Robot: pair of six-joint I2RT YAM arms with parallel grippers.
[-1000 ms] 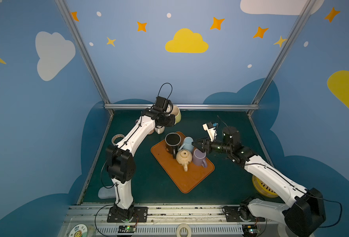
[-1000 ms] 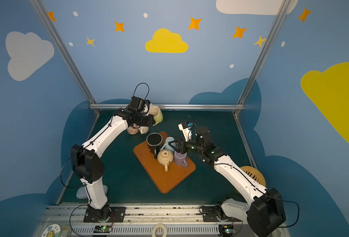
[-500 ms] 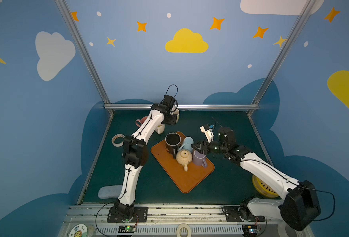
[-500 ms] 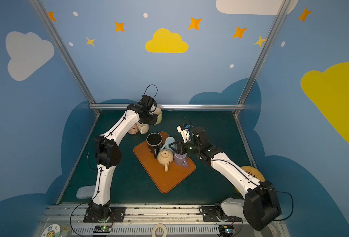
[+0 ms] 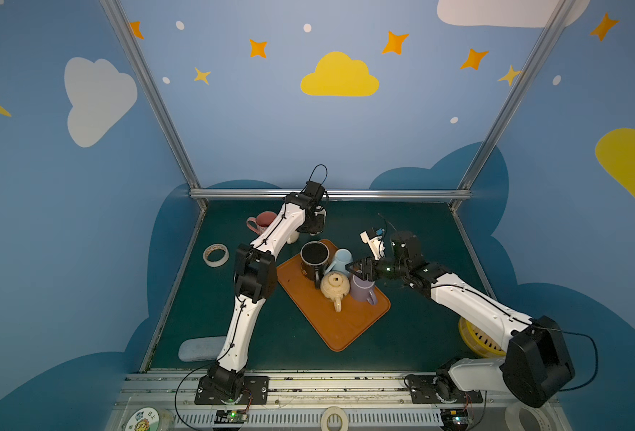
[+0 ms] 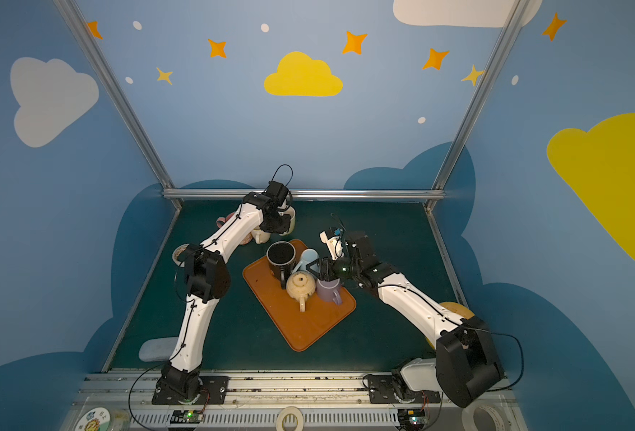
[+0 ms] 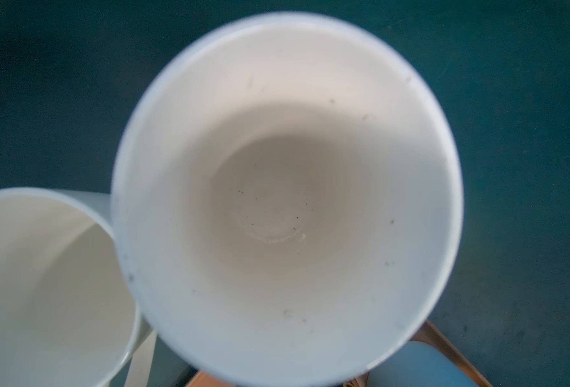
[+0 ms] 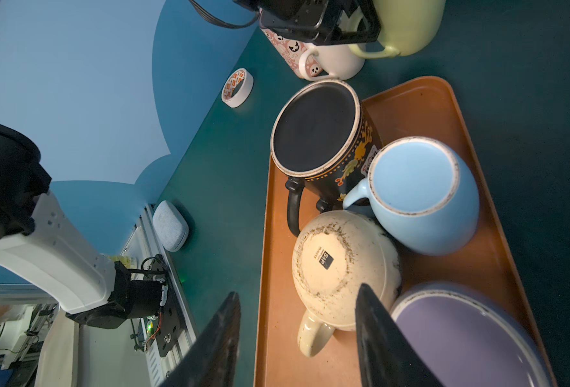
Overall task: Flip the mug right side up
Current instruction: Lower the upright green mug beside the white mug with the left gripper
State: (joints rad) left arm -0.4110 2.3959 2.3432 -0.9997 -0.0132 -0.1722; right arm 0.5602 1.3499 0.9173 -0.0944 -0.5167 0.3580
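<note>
Four mugs are sitting bottom-up on the tray (image 5: 346,328): black mug (image 8: 313,127), blue mug (image 8: 414,174), cream mug (image 8: 330,261), purple mug (image 8: 461,335), all needing turning. The green mug (image 8: 411,30) is standing upright at the back of the table (image 5: 200,298), seemingly done but for release: the left gripper (image 8: 359,31) is clenching its jaws narrowly, apparently on the handle. The right gripper (image 8: 297,291) is hovering just above the cream mug, jaws spread and empty, purple mug just beside one jaw.

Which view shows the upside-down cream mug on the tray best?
The right wrist view: the cream mug sits close, base up, its label and handle clear. Both top views show it small and far off; the left wrist view misses it entirely.
</note>
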